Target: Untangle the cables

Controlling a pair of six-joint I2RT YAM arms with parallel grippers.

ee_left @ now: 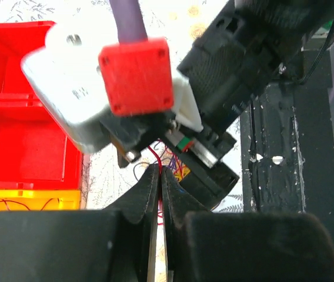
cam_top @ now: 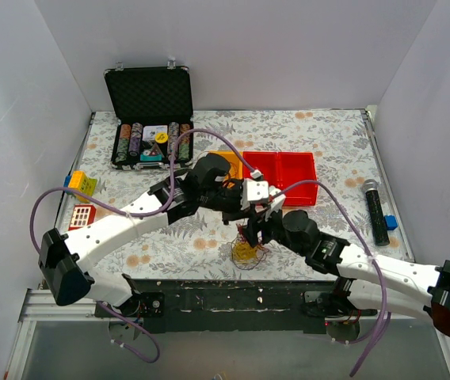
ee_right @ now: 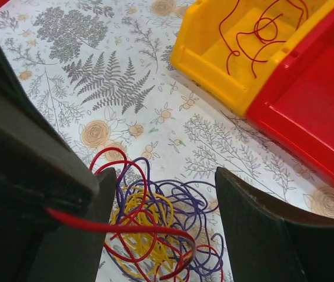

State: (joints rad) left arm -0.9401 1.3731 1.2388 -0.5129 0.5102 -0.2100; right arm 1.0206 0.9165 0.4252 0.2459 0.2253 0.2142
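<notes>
The cables (cam_top: pixel 245 252) are a small tangle of thin red, yellow and purple wires on the floral mat near the front edge; they also show in the right wrist view (ee_right: pixel 155 229). My left gripper (ee_left: pixel 160 176) is shut on a red wire (ee_left: pixel 154 155) that runs up from the tangle. My right gripper (ee_right: pixel 164 197) is open and hovers just above the tangle, one finger on each side. A red wire (ee_right: pixel 120 227) stretches from the left finger across the heap. In the top view both grippers (cam_top: pixel 250 226) meet over the tangle.
A yellow bin (ee_right: pixel 243 47) holding loose red wires sits beside red bins (cam_top: pixel 280 176) at mid-table. An open case of poker chips (cam_top: pixel 147 119) stands back left. A black microphone (cam_top: pixel 375 210) lies right. A yellow block (cam_top: pixel 82 184) and red grid piece (cam_top: pixel 81 215) lie left.
</notes>
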